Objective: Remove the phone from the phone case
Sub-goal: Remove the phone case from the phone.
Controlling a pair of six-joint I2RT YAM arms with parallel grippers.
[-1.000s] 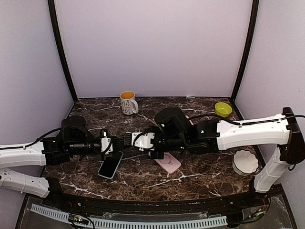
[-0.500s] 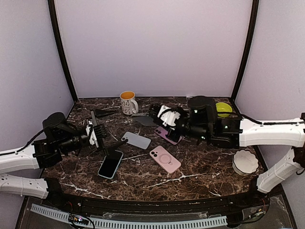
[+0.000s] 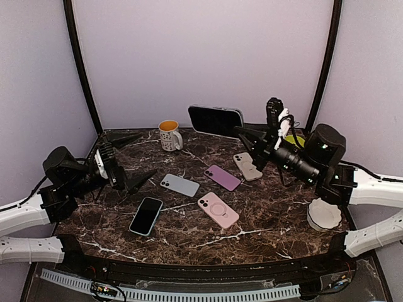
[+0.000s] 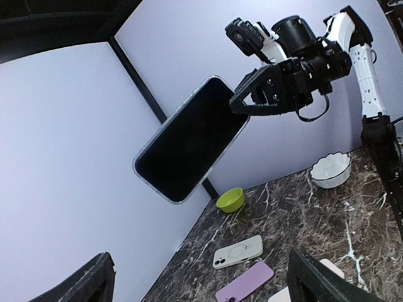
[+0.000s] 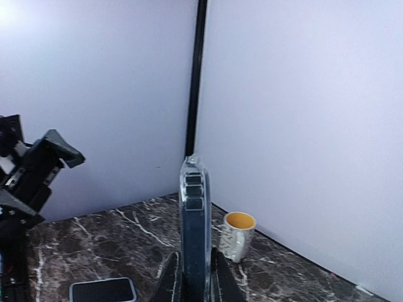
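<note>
A dark phone (image 3: pixel 216 120) in a clear phone case hangs high above the back of the table, screen toward the camera. My right gripper (image 3: pixel 242 133) is shut on one end of it. In the right wrist view the phone (image 5: pixel 194 233) stands edge-on between my right gripper's (image 5: pixel 195 286) two fingers, the clear rim wrapping its dark blue side. The left wrist view shows the phone (image 4: pixel 192 138) and the right gripper (image 4: pixel 261 94) up in the air. My left gripper (image 3: pixel 133 158) is open at the table's left, apart from the phone and holding nothing.
Lying on the marble table (image 3: pixel 264 229) are a grey-blue case (image 3: pixel 180 185), a purple one (image 3: pixel 223 177), a pink one (image 3: pixel 218 210), a cream one (image 3: pixel 247 166) and a screen-up phone (image 3: pixel 146 216). A mug (image 3: pixel 169 134) stands at the back, a green bowl (image 3: pixel 294 144) and a white bowl (image 3: pixel 324 213) at the right.
Both grippers were together over the table's middle. The left one has opened and drawn back to the left. The right one has lifted the cased phone up toward the back right.
</note>
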